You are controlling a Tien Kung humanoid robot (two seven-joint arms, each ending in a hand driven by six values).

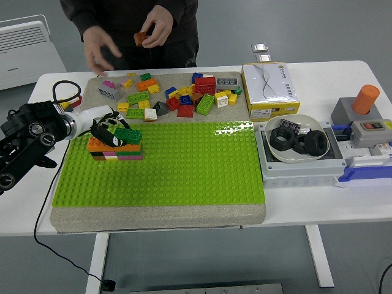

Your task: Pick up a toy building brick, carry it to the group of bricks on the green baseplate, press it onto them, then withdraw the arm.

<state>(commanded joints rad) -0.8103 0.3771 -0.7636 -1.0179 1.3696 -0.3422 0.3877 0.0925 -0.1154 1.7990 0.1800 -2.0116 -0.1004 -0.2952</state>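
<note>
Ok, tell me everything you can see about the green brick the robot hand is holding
The green brick is a studded plastic block, tilted slightly, sitting atop the brick stack at the green baseplate's far left. Orange, pink and brown layers lie beneath it. The left hand's dark fingers curl over its left end.

The robot's left hand point(109, 131) gripped a dark green plastic brick point(128, 136), tilted atop the stacked brick group point(116, 150) on the bright green studded baseplate point(184, 165). A person's hand point(153, 30) held a small brown brick point(140, 39).
</note>
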